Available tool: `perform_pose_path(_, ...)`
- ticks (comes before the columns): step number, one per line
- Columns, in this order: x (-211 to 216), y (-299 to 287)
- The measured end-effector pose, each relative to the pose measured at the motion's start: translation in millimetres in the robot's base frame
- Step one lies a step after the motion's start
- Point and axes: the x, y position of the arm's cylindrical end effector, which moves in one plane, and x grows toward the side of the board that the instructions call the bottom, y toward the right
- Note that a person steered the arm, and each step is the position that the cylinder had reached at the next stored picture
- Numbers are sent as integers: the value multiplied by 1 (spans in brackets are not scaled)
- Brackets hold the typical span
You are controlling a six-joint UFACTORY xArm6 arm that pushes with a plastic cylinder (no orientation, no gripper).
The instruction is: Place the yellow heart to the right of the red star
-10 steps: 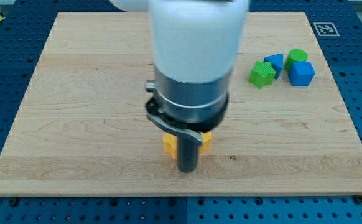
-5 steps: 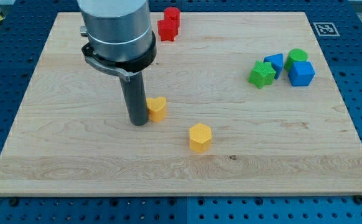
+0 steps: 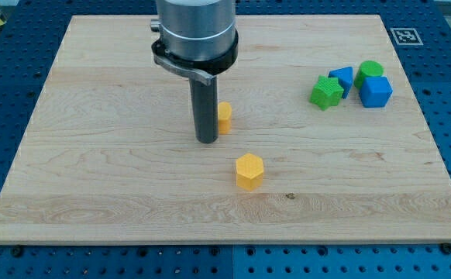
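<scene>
No jaws to report: just a rod, with my tip planted against the left side of the yellow heart, mid-board. Red star not visible, probably hidden behind the arm. Placement not yet done; more pushing needed. Yellow hexagon sitting apart, toward the view's bottom.

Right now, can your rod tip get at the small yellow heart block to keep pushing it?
Probably yes: my tip sits right against the view's left side of the yellow heart block, nothing between them.
</scene>
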Motion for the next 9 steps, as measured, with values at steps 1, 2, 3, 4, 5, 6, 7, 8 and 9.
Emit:
perform_pose_path(1, -12, 8)
perform_pose_path(2, -32, 16)
perform_pose_path(3, -50, 30)
perform_pose_path(4, -53, 53)
perform_pose_path(5, -55, 77)
perform_pose_path(6, -71, 84)
perform_pose_path(7, -87, 84)
perform_pose_path(8, -100, 84)
perform_pose_path(9, -112, 84)
